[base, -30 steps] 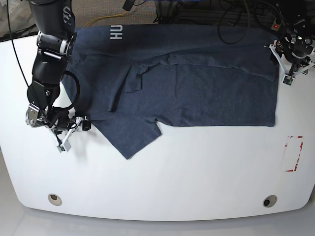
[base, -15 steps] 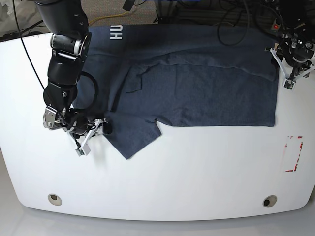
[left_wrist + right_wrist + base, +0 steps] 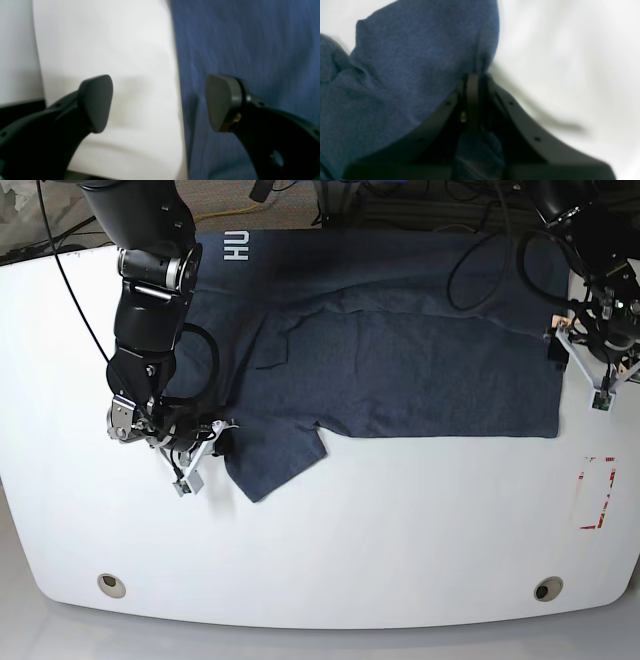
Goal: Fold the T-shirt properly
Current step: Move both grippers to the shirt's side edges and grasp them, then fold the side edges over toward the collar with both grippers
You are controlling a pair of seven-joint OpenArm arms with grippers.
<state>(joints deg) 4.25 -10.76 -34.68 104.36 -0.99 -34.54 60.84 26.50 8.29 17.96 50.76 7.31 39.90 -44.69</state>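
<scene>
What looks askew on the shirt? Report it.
The T-shirt lies unevenly folded: one sleeve juts toward the table's front edge, pinched in the shut right claw, with a rumpled fold ridge across the body. The left claw is open, straddling the hem edge.

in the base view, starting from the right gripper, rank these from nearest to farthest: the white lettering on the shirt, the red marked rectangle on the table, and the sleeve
From the right gripper:
1. Sleeve, beside it, toward the table's middle.
2. White lettering, at the far edge, same side.
3. Red marked rectangle, across the table on the opposite side.
</scene>
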